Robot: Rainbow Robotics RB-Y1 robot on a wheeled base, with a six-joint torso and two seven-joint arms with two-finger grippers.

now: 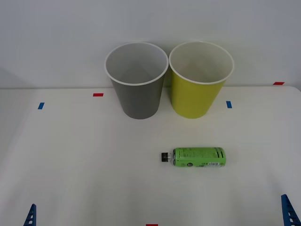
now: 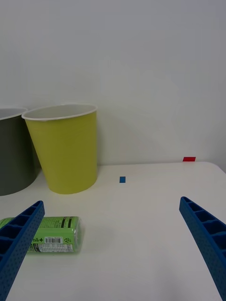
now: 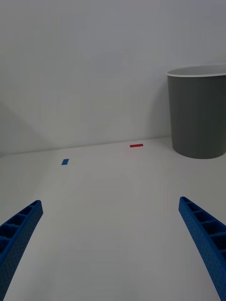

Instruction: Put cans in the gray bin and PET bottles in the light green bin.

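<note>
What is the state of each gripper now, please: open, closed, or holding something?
Left gripper: open, holding nothing, low over the table on the robot's left.
Right gripper: open, holding nothing, near the PET bottle.

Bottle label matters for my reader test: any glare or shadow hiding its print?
Front view: bottle evenly lit, faint shadow beneath, print too small to read. Right wrist view: barcode visible on the label, no glare, one end hidden behind a blue finger.

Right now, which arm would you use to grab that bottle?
The right. The PET bottle lies toward the robot's right, close ahead of the open right hand. The left hand, also open, faces bare table.
</note>
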